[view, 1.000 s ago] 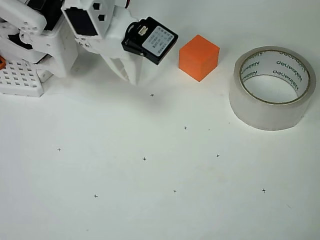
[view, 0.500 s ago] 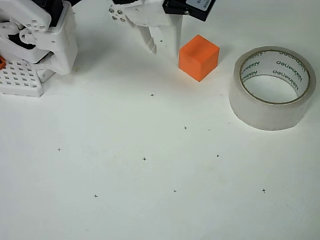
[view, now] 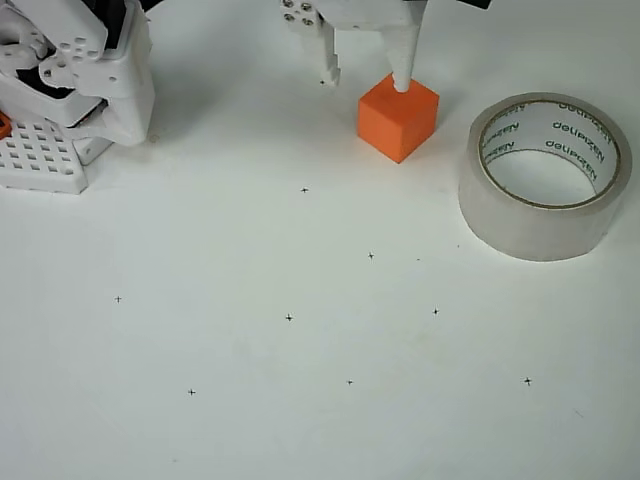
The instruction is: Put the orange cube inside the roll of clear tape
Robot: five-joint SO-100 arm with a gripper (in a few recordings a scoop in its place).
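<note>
The gripper [view: 365, 82] is hanging at the top of the overhead view with its two white fingers spread apart and nothing between them. One fingertip [view: 401, 84] is overlapping the top rear edge of the orange cube [view: 398, 117]; whether it is touching or sitting just above cannot be told. The other finger [view: 328, 68] is standing off to the left of the cube, clear of it.

The orange cube is sitting on the white table [view: 300, 400], upper centre of the view, turned so one corner is pointing toward the bottom of the picture. Its faces are showing plain, matte, bright orange, the top face lighter than the two visible sides. It is outside the roll of clear tape [view: 545, 175].

The roll is lying flat to the right of the cube, near but apart from it, hole facing up. Its outer wall is looking translucent and whitish; the inner core is carrying grey printed lettering. Bare table is showing through its hole.

Small black cross marks [view: 289, 318] are dotting the table below. The white robot base [view: 60, 90] is occupying the upper left corner.
</note>
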